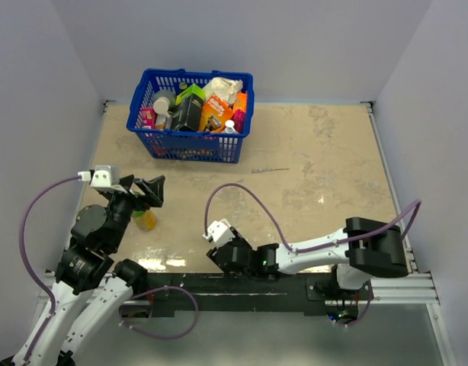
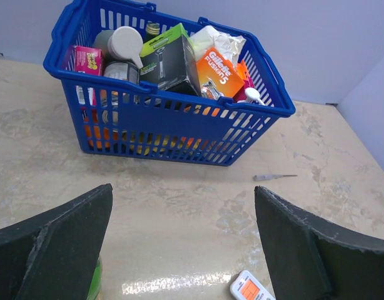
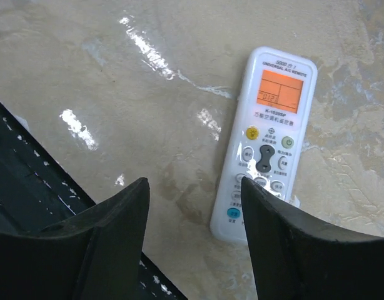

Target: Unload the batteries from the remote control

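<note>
The remote control [image 3: 265, 142] is a white bar with an orange screen and buttons. It lies face up on the table near the front edge, and its top end also shows in the left wrist view [image 2: 249, 288]. My right gripper [image 3: 193, 182] is open above it. Its right finger [image 3: 286, 231] covers the remote's lower end, and the left finger is over bare table. In the top view the right gripper [image 1: 222, 255] hides the remote. My left gripper [image 2: 182, 190] is open and empty, off to the left [image 1: 146, 191]. No batteries show.
A blue basket [image 1: 190, 142] full of packages stands at the back. A thin grey stick tool [image 1: 270, 170] lies mid-table and also shows in the left wrist view [image 2: 274, 177]. A green-yellow object [image 1: 145, 220] sits under the left gripper. The black front rail [image 3: 29, 181] is close.
</note>
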Motion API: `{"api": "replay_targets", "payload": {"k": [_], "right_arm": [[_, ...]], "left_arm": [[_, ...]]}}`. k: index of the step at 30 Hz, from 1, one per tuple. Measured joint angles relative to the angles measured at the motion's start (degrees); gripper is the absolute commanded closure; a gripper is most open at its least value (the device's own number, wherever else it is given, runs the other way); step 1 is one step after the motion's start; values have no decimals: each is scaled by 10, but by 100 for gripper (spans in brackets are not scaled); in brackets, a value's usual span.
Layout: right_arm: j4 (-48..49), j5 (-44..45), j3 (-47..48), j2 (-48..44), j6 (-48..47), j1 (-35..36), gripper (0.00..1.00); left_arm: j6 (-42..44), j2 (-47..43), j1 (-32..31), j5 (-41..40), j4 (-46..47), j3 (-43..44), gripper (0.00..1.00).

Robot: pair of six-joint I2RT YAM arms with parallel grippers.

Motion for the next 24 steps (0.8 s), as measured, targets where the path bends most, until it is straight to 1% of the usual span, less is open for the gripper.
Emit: {"api": "replay_targets", "payload": {"k": [4,6,10,14,19,24], "right_arm": [[-22,66,40,57,-20,39,36],[-44,108,71,101,-27,56,36],[-62,174,114,155,-27,70,36],[-82,223,125,171,-10,71,36],[-123,271,143,190,24,71,34],[-196,315,193,230,67,69,33]], "left_arm": [[0,-4,0,-8,0,0,2],[0,-4,0,-9,-1,0,2],[0,-4,0,-9,-1,0,2],[0,-4,0,-9,-2,0,2],[0,-4,0,-9,-2,0,2],[0,-4,0,-8,-2,0,2]]}}
